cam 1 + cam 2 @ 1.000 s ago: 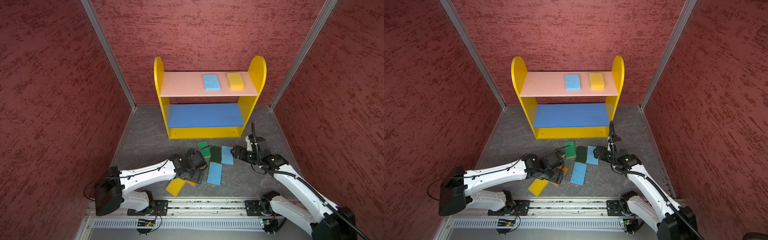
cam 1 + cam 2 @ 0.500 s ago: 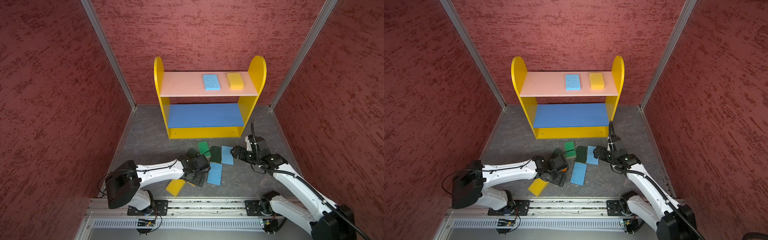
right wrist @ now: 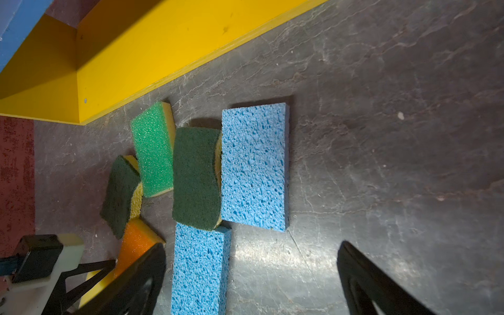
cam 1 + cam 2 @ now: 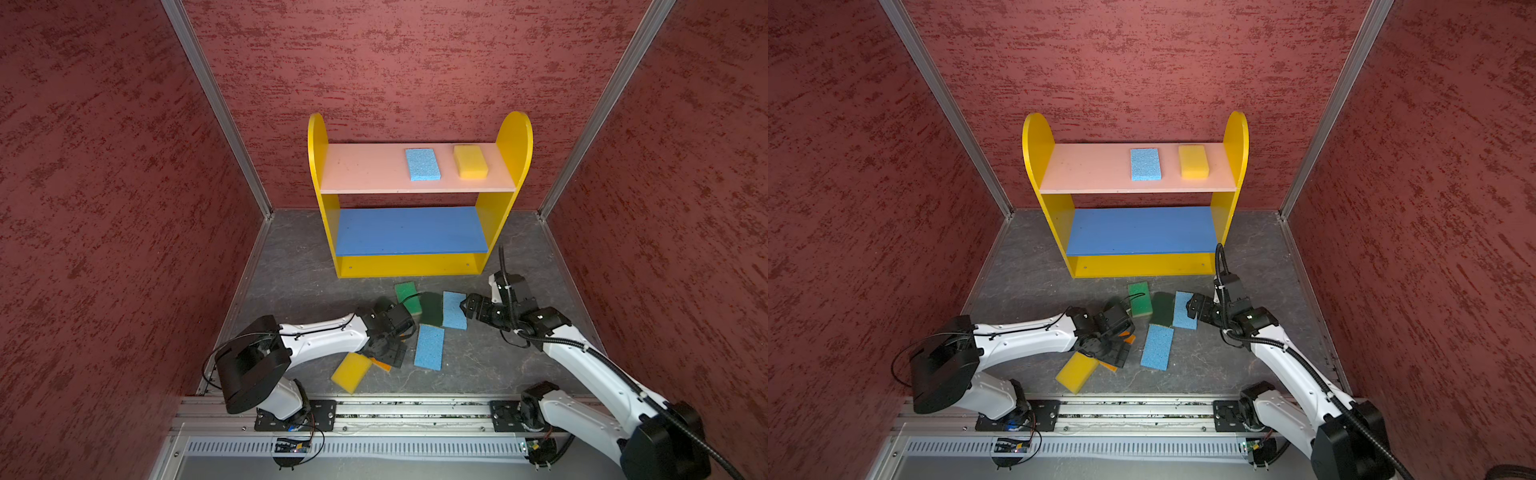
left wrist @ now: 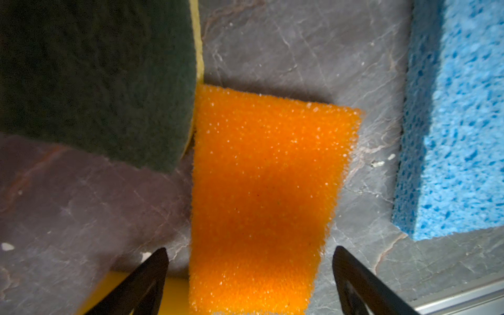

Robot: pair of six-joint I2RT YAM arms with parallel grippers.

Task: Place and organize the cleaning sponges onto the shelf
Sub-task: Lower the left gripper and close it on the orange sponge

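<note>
The shelf (image 4: 365,170) stands at the back, with a light blue sponge (image 4: 422,164) and a yellow sponge (image 4: 470,161) on its pink upper board. On the floor lie a bright green sponge (image 4: 408,297), a dark green scourer (image 4: 431,309), two light blue sponges (image 4: 454,309) (image 4: 429,347) and a yellow sponge (image 4: 351,372). My left gripper (image 5: 249,261) is open astride the orange sponge (image 5: 261,191), with a gap on each side. My right gripper (image 3: 251,261) is open low over the floor beside a light blue sponge (image 3: 200,270). A second scourer (image 3: 120,191) leans on the bright green sponge.
Red walls close the cell on three sides. A metal rail (image 4: 415,409) runs along the front edge. The blue middle board (image 4: 409,230) of the shelf is bare. Bare grey floor (image 4: 299,270) lies left of the pile and in front of the shelf.
My left arm has swung its elbow to the right and settled the gripper over the orange sponge, jaws a little wider. The right arm has held still.
</note>
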